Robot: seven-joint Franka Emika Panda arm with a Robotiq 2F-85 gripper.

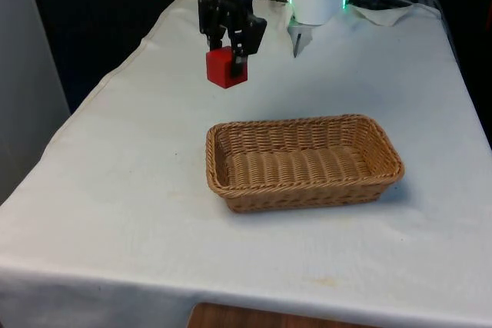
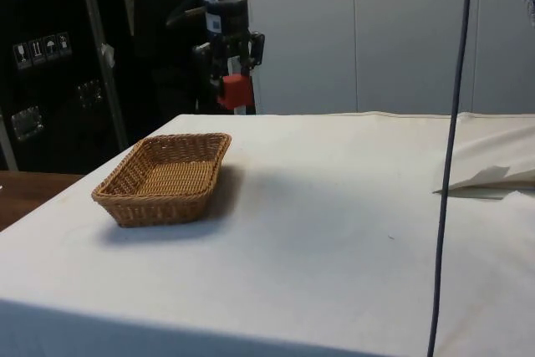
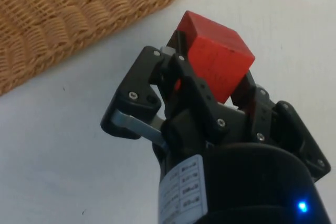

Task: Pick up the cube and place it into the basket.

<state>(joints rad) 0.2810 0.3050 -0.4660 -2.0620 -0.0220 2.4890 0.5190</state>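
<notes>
Here one red cube (image 1: 225, 67) hangs clamped in the jaws beyond one basket (image 1: 304, 183)

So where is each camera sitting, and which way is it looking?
Front view: at the table's near end, looking across the basket towards the arm; the gripper holds the red cube in the air.
Side view: beside the table, looking across it; the gripper hangs beyond the basket.
Wrist view: on the wrist, looking down past the fingers at the cube.
All three share the cube and basket.
</notes>
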